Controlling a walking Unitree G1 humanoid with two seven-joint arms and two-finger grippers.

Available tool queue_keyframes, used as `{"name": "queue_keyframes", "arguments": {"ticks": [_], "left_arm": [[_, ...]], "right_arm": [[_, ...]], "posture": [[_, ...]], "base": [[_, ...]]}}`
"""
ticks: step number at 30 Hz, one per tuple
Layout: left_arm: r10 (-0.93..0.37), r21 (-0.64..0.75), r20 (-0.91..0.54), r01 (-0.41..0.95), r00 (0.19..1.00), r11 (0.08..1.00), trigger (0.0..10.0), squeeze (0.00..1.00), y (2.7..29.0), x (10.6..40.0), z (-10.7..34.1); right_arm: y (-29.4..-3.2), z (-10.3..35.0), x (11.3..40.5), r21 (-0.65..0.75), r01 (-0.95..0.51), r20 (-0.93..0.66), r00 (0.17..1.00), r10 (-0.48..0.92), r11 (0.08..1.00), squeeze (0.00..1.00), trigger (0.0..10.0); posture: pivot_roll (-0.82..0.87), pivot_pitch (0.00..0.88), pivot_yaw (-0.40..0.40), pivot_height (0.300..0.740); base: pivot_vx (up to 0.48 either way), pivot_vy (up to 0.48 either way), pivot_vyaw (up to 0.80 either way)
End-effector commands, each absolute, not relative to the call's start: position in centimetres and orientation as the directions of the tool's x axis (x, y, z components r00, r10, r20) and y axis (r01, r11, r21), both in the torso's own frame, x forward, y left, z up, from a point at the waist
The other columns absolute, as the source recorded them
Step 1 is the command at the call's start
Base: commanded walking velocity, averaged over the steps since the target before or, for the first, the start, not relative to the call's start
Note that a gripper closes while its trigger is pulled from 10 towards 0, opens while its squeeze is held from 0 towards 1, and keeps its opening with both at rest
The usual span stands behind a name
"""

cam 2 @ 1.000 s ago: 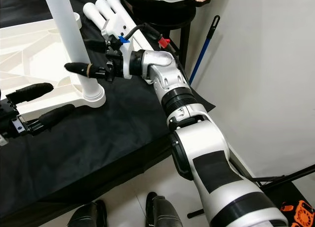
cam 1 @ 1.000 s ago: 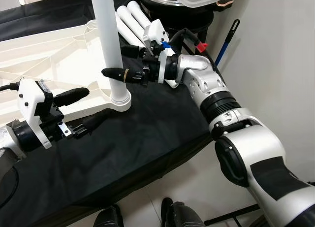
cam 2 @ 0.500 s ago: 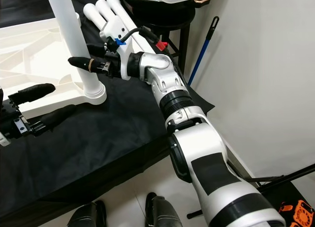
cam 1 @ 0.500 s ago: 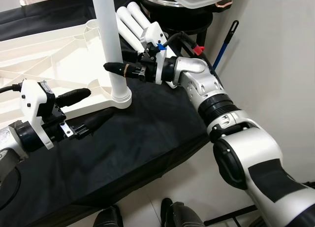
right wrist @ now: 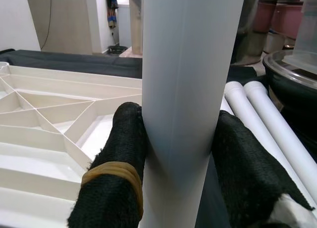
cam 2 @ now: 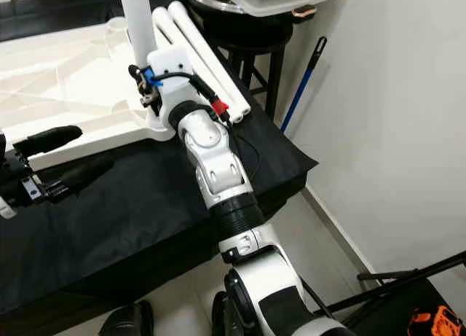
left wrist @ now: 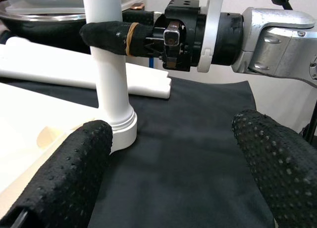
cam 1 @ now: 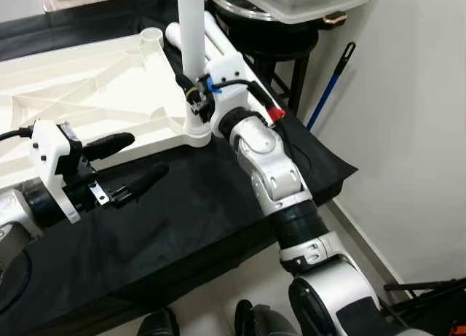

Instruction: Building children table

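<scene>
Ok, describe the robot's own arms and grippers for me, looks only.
The right arm is silver metal segments with black ribbed joints, a white wrist housing, a thin black cable, a red tag and a blue clip. Its right gripper has two long black fabric-covered fingers, one wrapped with a tan rubber band. The left gripper has black dotted fingers behind a white bracket on a black wrist.

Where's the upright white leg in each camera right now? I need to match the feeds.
Left eye: upright leg top centre, right pincer on it.
Right eye: top left.
Left wrist: upper left.
Right wrist: centre, between the fingers.
Shared landmark: spare legs lying beside it.
</scene>
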State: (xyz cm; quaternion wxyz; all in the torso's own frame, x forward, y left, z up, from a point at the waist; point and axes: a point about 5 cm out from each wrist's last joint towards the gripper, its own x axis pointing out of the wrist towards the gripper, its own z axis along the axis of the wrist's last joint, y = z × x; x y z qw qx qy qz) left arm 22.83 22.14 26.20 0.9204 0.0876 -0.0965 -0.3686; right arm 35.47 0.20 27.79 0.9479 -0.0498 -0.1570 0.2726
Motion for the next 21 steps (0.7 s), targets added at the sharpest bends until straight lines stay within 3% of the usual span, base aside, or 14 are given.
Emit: {"name": "queue_keyframes", "arguments": {"ticks": [1,6,7,11,12,13,14,17,21], "left_arm": [[-0.7,0.241,0.109,0.665,0.706,0.707,10.0,0.0,22.1,22.8,26.1],[-0.7,0.246,0.114,0.663,0.705,0.708,10.0,0.0,22.1,22.8,26.3],[-0.7,0.243,0.114,0.663,0.705,0.708,10.0,0.0,22.1,22.8,26.2],[-0.701,0.239,0.114,0.666,0.704,0.707,10.0,0.0,22.1,22.8,26.1],[-0.703,0.239,0.113,0.667,0.703,0.706,10.0,0.0,22.1,22.8,26.1],[-0.703,0.239,0.113,0.667,0.703,0.706,10.0,0.0,22.1,22.8,26.1],[-0.704,0.24,0.112,0.668,0.701,0.704,10.0,0.0,22.1,22.8,26.1],[-0.706,0.241,0.111,0.67,0.7,0.702,10.0,0.0,22.0,22.8,26.1],[-0.706,0.24,0.108,0.671,0.7,0.701,10.0,0.0,22.0,22.7,26.1]], "right_arm": [[2.9,27.2,33.8,-0.121,-0.571,0.279,0.765,0.58,0.812,0.0,0.0],[2.6,27.9,33.3,-0.127,-0.542,0.281,0.783,0.555,0.831,0.0,0.0],[2.4,28.2,33.3,-0.131,-0.551,0.277,0.778,0.564,0.824,0.0,10.0],[1.6,29.3,33.3,-0.066,-0.651,0.285,0.714,0.64,0.756,0.0,10.0],[1.1,29.5,33.5,-0.042,-0.682,0.277,0.694,0.664,0.73,0.81,10.0],[1.1,29.5,33.5,-0.042,-0.682,0.277,0.694,0.664,0.73,0.81,10.0],[0.4,29.7,33.6,-0.036,-0.726,0.264,0.656,0.707,0.687,1.0,10.0],[-0.4,30.2,33.9,-0.017,-0.759,0.262,0.625,0.735,0.651,1.0,10.0],[-2.3,31.6,34.3,-0.111,-0.829,0.26,0.509,0.821,0.549,1.0,10.0]], "posture": [[0.1,0.207,-0.103,0.74],[0.1,0.207,-0.103,0.74],[0.09,0.204,-0.104,0.74],[0.09,0.205,-0.099,0.74],[0.09,0.206,-0.1,0.74],[0.09,0.206,-0.1,0.74],[0.09,0.208,-0.1,0.74],[0.09,0.208,-0.1,0.74],[0.09,0.213,-0.1,0.74]], "base": [[0.0,0.0,0.0],[0.0,0.0,0.0],[0.0,0.0,0.0],[0.0,0.0,0.0],[0.0,0.0,0.0],[0.0,0.0,0.0],[0.0,0.0,0.0],[0.0,0.0,0.0],[0.0,0.0,0.0]]}}
